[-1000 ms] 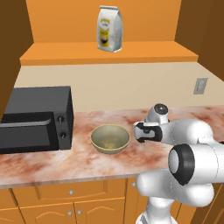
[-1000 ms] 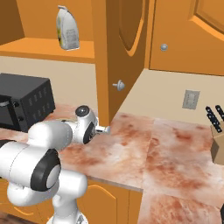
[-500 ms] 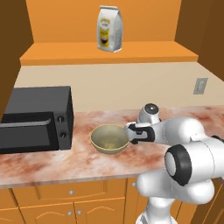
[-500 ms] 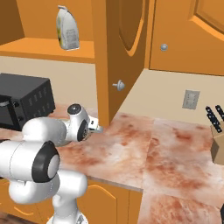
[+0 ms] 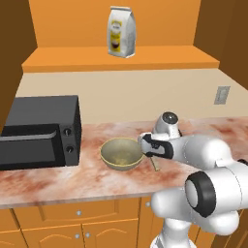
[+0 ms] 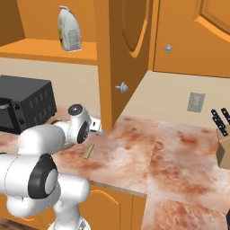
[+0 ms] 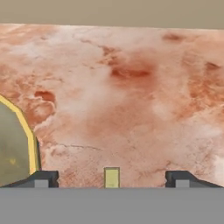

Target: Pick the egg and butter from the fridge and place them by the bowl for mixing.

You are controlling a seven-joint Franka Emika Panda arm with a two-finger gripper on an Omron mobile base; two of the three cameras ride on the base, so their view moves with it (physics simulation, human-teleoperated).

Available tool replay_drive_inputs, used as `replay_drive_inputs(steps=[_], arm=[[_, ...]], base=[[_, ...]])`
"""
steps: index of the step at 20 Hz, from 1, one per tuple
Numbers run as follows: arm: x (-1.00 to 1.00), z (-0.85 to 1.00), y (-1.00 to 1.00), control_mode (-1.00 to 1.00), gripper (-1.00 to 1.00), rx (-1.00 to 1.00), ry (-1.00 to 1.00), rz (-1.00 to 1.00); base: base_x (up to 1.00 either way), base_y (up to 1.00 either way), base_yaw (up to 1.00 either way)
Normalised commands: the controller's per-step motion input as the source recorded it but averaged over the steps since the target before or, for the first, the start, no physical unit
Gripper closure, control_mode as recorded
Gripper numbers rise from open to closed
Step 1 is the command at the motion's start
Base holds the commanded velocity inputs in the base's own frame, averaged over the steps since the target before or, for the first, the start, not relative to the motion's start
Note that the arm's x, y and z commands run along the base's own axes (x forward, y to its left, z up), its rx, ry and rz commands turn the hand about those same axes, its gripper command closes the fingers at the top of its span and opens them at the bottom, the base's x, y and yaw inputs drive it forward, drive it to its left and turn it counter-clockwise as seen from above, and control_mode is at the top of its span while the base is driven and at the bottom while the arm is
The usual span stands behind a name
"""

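Observation:
The olive-yellow bowl [image 5: 121, 154] sits on the marble counter, and its yellow rim [image 7: 27, 131] shows at the left of the hand view. The butter [image 5: 154, 163], a thin yellow-tan block, lies on the counter just right of the bowl [image 6: 89, 151]. My gripper [image 5: 145, 146] hangs low beside the bowl's right rim, above the butter. In the hand view the gripper [image 7: 112, 179] is open. Its dark fingertips [image 7: 41, 179] stand wide apart, with the butter [image 7: 112, 177] midway between them and untouched. The fridge is out of view. The egg is hidden or out of view.
A black microwave [image 5: 41, 131] stands left of the bowl. A white and yellow bag [image 5: 121, 38] rests on the orange shelf above. A knife block [image 6: 223, 143] is at the far right of the counter. An open cabinet door [image 6: 128, 67] hangs behind the arm.
The hand has slid left along the counter, closer to the bowl's right rim. The base views have not shifted.

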Motion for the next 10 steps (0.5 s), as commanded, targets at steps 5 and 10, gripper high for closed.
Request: replay_drive_inputs(steps=[5,10], arm=[[-0.97,1.0,0.02,-1.0,-1.0,0.14,0.0,-0.04],[-1.0,0.95,0.03,-1.0,-1.0,0.12,0.07,-0.09]], base=[[0.0,0.0,0.0],[0.0,0.0,0.0]])
